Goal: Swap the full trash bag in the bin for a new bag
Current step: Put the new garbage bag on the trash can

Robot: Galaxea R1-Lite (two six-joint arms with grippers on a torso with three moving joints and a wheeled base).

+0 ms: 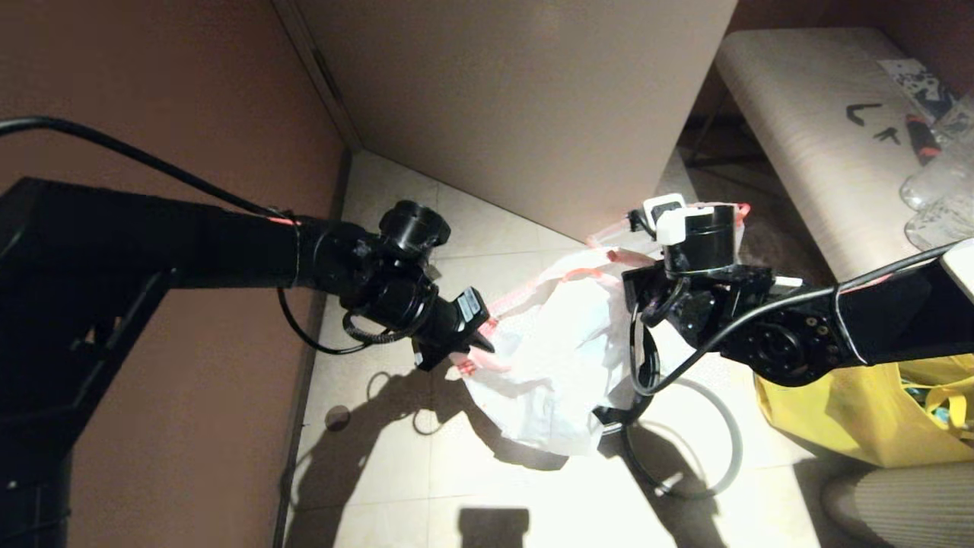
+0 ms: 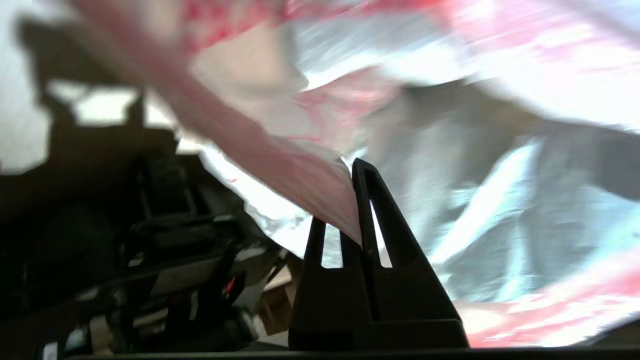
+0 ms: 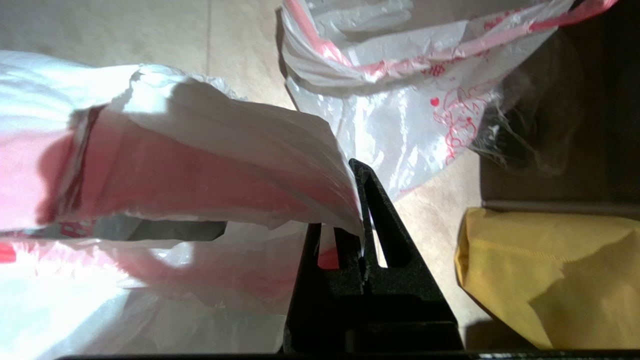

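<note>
The new bag hangs slack and white between my two grippers, its red-orange hem stretched from one to the other. My left gripper is shut on the hem at the bag's left side, film pinched between its fingers. My right gripper is shut on the hem at the bag's right side; in the head view its wrist hides the fingers. The thin grey hoop lies on the floor below the right arm. The full trash bag stands on the tiles beyond. The bin's body is hidden.
A yellow tote sits on the floor under my right arm. A small clear bag with dark items lies beside the full bag. A padded bench with clear bottles stands at the right; walls close in left and behind.
</note>
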